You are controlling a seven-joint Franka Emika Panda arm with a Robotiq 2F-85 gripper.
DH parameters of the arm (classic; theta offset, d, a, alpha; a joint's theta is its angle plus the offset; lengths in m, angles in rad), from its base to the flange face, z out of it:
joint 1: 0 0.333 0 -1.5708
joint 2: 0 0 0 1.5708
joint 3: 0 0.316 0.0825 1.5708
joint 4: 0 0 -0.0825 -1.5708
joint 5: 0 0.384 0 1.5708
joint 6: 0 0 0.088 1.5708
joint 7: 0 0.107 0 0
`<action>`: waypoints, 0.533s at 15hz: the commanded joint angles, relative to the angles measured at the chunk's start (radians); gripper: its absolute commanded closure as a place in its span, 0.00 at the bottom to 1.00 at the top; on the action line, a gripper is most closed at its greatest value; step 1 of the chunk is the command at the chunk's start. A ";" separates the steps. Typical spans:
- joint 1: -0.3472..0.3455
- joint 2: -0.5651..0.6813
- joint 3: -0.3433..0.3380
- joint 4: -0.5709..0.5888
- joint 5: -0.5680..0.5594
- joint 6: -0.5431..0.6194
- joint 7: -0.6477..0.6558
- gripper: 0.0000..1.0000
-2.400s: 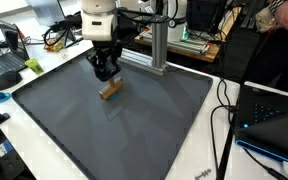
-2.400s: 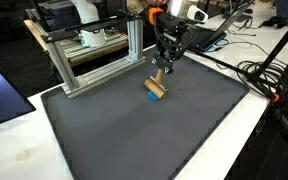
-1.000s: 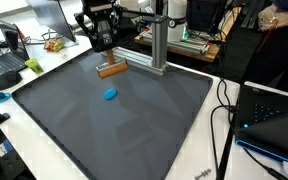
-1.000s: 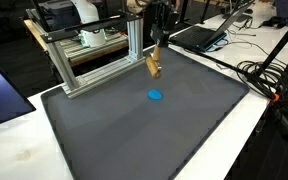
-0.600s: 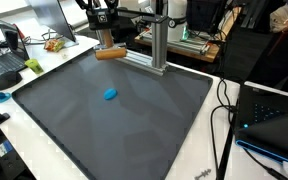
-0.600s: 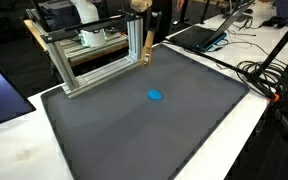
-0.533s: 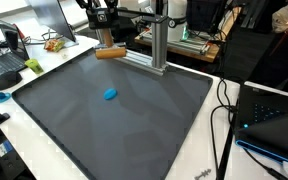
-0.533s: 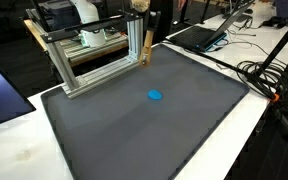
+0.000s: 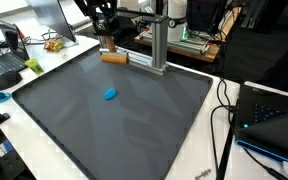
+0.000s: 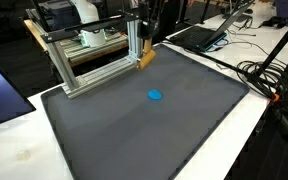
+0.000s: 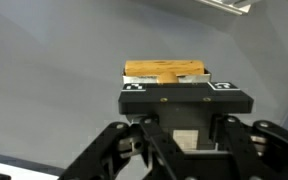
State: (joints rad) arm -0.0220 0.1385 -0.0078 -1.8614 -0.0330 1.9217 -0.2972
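My gripper (image 9: 107, 42) hangs in the air at the far edge of the dark mat (image 9: 134, 125), shut on the handle of a wooden roller (image 9: 113, 58). The roller (image 10: 145, 58) hangs tilted below the fingers, close to the aluminium frame's post (image 10: 134, 45). In the wrist view the roller (image 11: 166, 72) shows just beyond the gripper (image 11: 168, 84), whose black body hides the fingertips. A small blue object (image 9: 110, 95) lies alone on the mat (image 10: 134, 130), well below and apart from the gripper; it is also seen in an exterior view as a blue object (image 10: 155, 96).
An aluminium frame (image 10: 89, 62) stands along the mat's far edge, right next to the gripper. Laptops (image 9: 6, 62) and cables (image 10: 269, 80) lie on the white table around the mat. A dark case (image 9: 274, 125) sits at the table's side.
The gripper has carried the wooden roller up off the mat and back toward the frame, leaving the blue object uncovered. In the last half second the roller sank slightly and tilted.
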 commanded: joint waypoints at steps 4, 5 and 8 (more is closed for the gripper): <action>-0.002 0.034 -0.002 -0.004 0.014 0.084 0.146 0.53; -0.002 0.039 -0.002 -0.004 0.014 0.084 0.144 0.53; -0.002 0.042 -0.002 -0.004 0.014 0.084 0.144 0.53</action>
State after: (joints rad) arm -0.0222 0.1803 -0.0116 -1.8674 -0.0189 2.0086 -0.1541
